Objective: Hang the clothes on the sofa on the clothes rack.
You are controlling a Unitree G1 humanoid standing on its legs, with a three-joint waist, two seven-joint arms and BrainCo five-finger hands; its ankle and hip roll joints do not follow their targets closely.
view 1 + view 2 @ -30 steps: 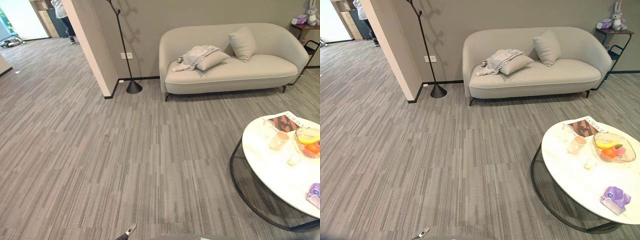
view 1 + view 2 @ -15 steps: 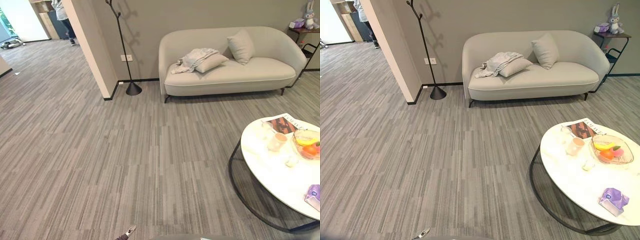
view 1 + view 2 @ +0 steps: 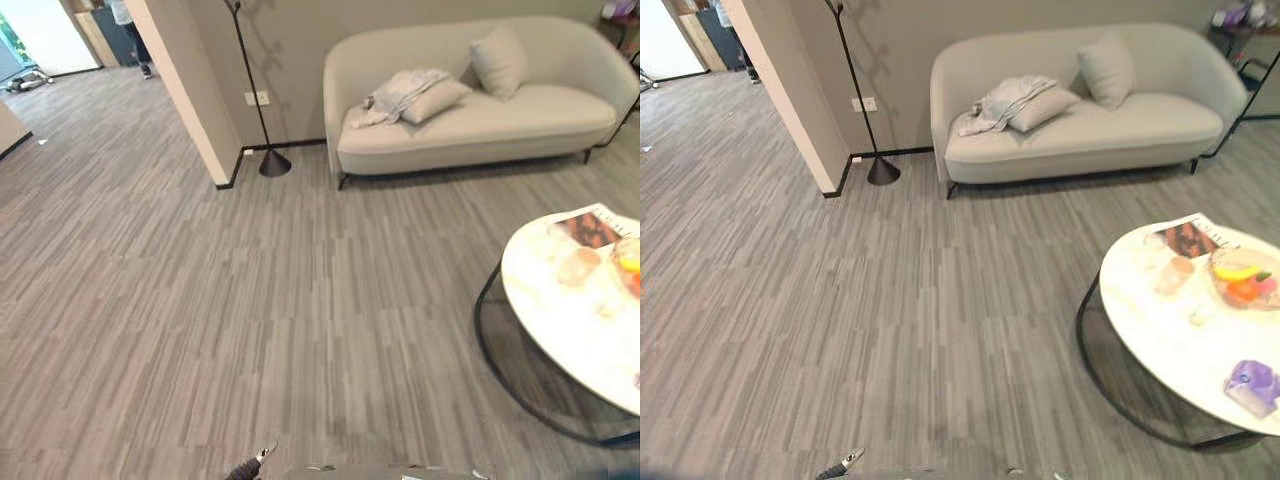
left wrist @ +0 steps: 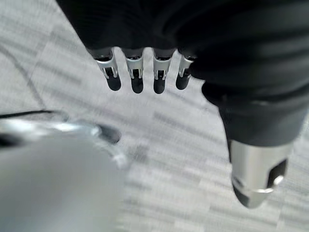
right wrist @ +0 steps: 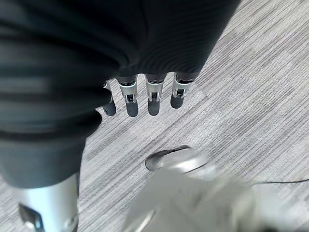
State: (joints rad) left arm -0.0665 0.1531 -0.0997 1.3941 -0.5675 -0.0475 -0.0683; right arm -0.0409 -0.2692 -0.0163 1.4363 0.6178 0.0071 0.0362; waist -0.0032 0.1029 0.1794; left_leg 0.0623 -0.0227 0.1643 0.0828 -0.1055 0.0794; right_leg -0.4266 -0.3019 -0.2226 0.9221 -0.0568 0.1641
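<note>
- Sofa [image 3: 480, 120] stands at upper right against the wall.
- Rack [image 3: 255, 90], a thin black pole, stands upper centre-left, just beside the sofa.
- Clothes [image 3: 400, 92] lie crumpled on the sofa's left end, against a cushion [image 3: 434, 99].
- Left hand [image 4: 145, 67] and right hand [image 5: 145, 92] hang over carpet, fingers straight, holding nothing.

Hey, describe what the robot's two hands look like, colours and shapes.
Both match: the left hand and right hand each wear a dark ribbed cover over the back and wrist. Slim silver fingers with rounded dark tips sit in a row, and a thicker silver thumb stands apart.
</note>
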